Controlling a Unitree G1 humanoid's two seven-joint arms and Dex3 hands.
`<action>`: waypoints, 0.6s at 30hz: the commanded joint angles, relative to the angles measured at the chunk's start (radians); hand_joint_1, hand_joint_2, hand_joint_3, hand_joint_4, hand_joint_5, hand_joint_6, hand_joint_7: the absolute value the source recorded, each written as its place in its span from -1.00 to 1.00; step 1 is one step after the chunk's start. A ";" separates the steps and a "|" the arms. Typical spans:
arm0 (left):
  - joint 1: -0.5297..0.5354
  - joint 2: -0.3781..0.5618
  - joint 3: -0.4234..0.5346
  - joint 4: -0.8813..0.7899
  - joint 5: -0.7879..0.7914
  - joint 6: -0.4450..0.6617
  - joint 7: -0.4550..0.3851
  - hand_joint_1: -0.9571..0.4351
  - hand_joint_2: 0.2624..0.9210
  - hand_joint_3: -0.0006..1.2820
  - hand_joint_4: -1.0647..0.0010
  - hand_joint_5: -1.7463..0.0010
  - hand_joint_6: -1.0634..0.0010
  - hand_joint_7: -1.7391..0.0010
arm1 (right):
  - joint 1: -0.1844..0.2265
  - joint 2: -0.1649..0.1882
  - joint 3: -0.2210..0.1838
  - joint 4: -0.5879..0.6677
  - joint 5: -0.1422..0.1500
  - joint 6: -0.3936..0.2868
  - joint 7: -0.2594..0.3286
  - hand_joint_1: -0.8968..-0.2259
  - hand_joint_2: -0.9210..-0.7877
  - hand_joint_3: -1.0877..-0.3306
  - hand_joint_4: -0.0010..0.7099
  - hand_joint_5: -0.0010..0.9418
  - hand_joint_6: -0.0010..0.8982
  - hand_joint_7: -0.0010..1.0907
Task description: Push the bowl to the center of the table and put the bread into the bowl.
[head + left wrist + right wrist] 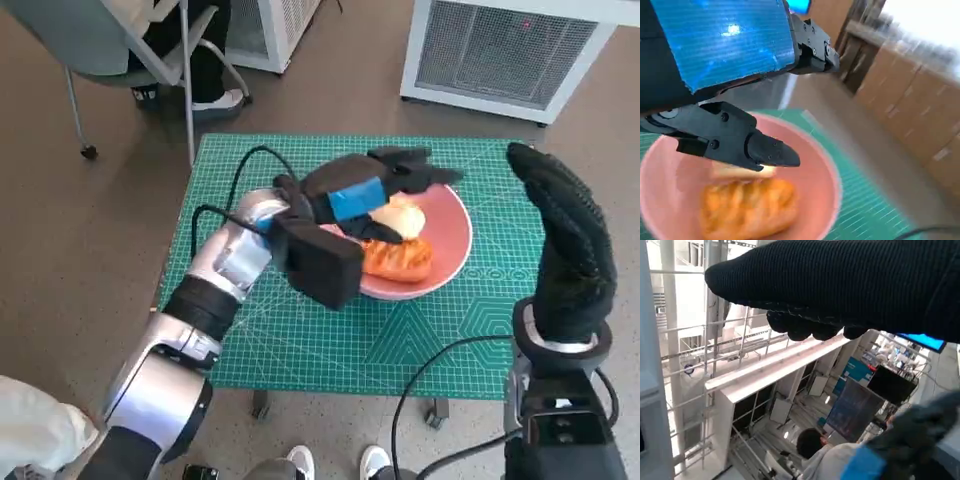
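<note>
Our golden braided bread (398, 258) lies in the round pink plastic bowl (452, 240) mid-desk. Our left hand (365, 190) hovers over it, fingers (771, 152) spread, holding nothing. Our right hand (565, 235) waits aside, upright, fingers together.

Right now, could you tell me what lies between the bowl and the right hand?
Only bare green mat lies between the pink bowl and the raised right hand, as the head view shows.
</note>
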 commanded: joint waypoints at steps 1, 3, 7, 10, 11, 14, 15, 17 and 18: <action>0.059 0.011 0.070 -0.005 -0.090 -0.096 0.020 -0.27 1.00 -0.69 0.80 0.99 0.60 0.99 | 0.001 -0.012 -0.002 0.028 0.015 0.004 0.002 0.47 -1.00 0.52 0.22 -0.99 -0.70 0.32; 0.079 0.009 0.096 -0.013 -0.127 -0.128 0.019 -0.29 1.00 -0.62 0.79 0.99 0.59 0.99 | -0.002 -0.014 0.000 0.033 0.025 0.003 0.007 0.48 -1.00 0.52 0.22 -0.99 -0.70 0.31; 0.129 -0.007 0.149 -0.064 -0.211 -0.160 0.017 -0.28 1.00 -0.53 0.74 0.98 0.56 0.98 | -0.004 -0.019 0.007 0.039 0.045 0.006 0.017 0.48 -1.00 0.52 0.22 -0.99 -0.70 0.31; 0.173 -0.022 0.182 -0.120 -0.278 -0.153 0.006 -0.27 1.00 -0.49 0.70 0.97 0.54 0.97 | -0.008 -0.022 0.013 0.043 0.061 0.008 0.025 0.48 -1.00 0.52 0.22 -0.99 -0.70 0.31; 0.188 -0.028 0.191 -0.140 -0.300 -0.146 0.001 -0.25 1.00 -0.47 0.68 0.96 0.53 0.96 | -0.009 -0.024 0.014 0.046 0.067 0.008 0.028 0.49 -1.00 0.52 0.22 -0.99 -0.70 0.31; 0.241 -0.044 0.216 -0.212 -0.374 -0.112 -0.013 -0.22 1.00 -0.43 0.64 0.95 0.52 0.95 | -0.012 -0.025 0.017 0.051 0.077 0.009 0.034 0.51 -1.00 0.51 0.22 -0.99 -0.70 0.31; 0.256 -0.049 0.221 -0.232 -0.390 -0.101 -0.016 -0.21 1.00 -0.42 0.63 0.95 0.52 0.95 | -0.013 -0.026 0.017 0.054 0.080 0.008 0.037 0.52 -1.00 0.51 0.22 -0.99 -0.70 0.31; 0.297 -0.060 0.236 -0.289 -0.441 -0.075 -0.026 -0.21 1.00 -0.39 0.62 0.95 0.51 0.94 | -0.016 -0.024 0.020 0.055 0.080 0.014 0.038 0.53 -1.00 0.51 0.22 -1.00 -0.70 0.31; 0.319 -0.066 0.244 -0.319 -0.468 -0.059 -0.031 -0.21 1.00 -0.38 0.61 0.94 0.51 0.94 | -0.018 -0.023 0.021 0.056 0.079 0.017 0.037 0.53 -1.00 0.51 0.22 -1.00 -0.70 0.31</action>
